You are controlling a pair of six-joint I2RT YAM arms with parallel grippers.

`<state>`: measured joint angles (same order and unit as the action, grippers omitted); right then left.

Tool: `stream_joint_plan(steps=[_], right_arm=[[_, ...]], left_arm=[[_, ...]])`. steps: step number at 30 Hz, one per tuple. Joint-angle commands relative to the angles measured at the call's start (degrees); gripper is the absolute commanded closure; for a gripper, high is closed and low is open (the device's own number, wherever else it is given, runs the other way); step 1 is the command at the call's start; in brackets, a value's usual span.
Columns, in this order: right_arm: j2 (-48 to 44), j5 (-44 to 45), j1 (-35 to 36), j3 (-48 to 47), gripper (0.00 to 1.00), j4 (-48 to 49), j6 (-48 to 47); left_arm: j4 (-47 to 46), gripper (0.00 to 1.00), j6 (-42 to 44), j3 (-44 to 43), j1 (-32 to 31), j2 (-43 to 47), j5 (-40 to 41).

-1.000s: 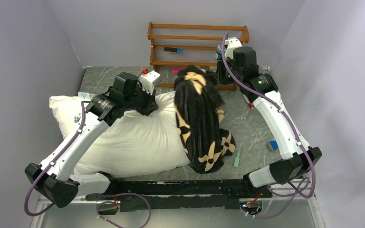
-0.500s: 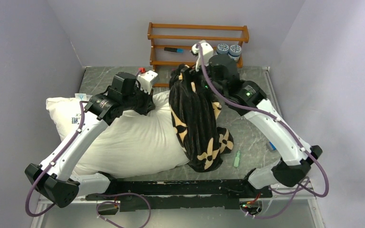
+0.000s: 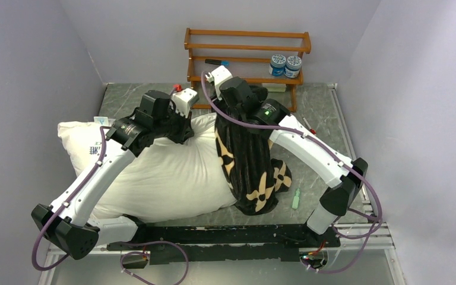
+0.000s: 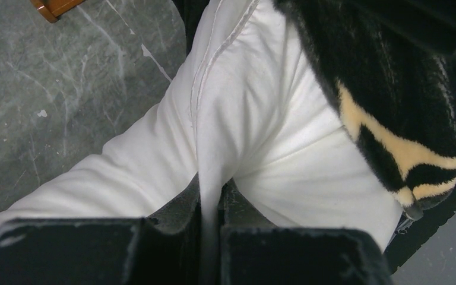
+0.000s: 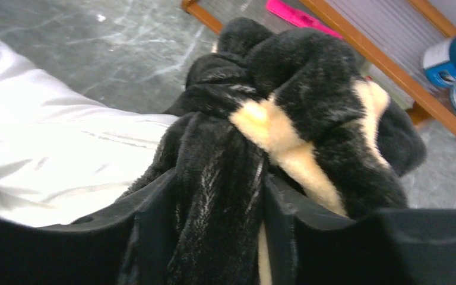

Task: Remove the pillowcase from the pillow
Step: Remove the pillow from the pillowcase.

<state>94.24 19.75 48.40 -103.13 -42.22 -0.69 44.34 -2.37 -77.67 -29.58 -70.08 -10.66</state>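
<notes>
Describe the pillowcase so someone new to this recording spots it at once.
Find the big white pillow lying across the left of the grey marbled table. Bunched over its right end is the pillowcase. Alone among its neighbours, it is black plush fabric with cream-yellow flower shapes.

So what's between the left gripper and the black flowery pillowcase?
Just bare white pillow, seen in the left wrist view: the left gripper pinches a fold, the pillowcase lies beyond.

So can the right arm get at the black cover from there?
Probably yes: the right gripper straddles a bunch of the cover with nothing between, while the left gripper pinches the pillow.
</notes>
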Motion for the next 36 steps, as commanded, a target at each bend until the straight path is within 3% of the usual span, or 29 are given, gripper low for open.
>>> stream_joint_plan(steps=[1,5,7,19,29,33,36], right_arm=[[-0.7,13.5,-0.1,0.3,0.57,-2.5,-4.5],[-2.7,19.5,-1.1,3.6,0.9,-1.4,-6.7],[-3.8,19.8,-2.8,4.7,1.0,-0.8,-6.9],[-9.3,13.6,-14.2,7.8,1.0,0.3,-3.6],[-12.5,10.3,-19.2,11.0,1.0,0.5,-2.5],[-14.2,3.0,-19.3,10.8,1.0,1.1,-2.4],[-14.9,-3.6,-19.3,9.0,0.82,0.7,-1.1]], left_arm=[[5.0,0.95,0.5,0.3,0.5,2.0,3.5],[5.2,0.95,0.8,0.2,0.5,1.6,3.9],[5.4,0.95,0.9,0.4,0.5,1.5,3.9],[6.0,0.95,1.5,1.1,0.6,2.3,5.0],[6.6,0.95,1.7,0.8,0.6,2.8,6.9],[6.5,0.95,1.7,0.9,0.6,2.6,6.6],[6.3,0.95,1.5,0.8,0.6,2.4,5.8]])
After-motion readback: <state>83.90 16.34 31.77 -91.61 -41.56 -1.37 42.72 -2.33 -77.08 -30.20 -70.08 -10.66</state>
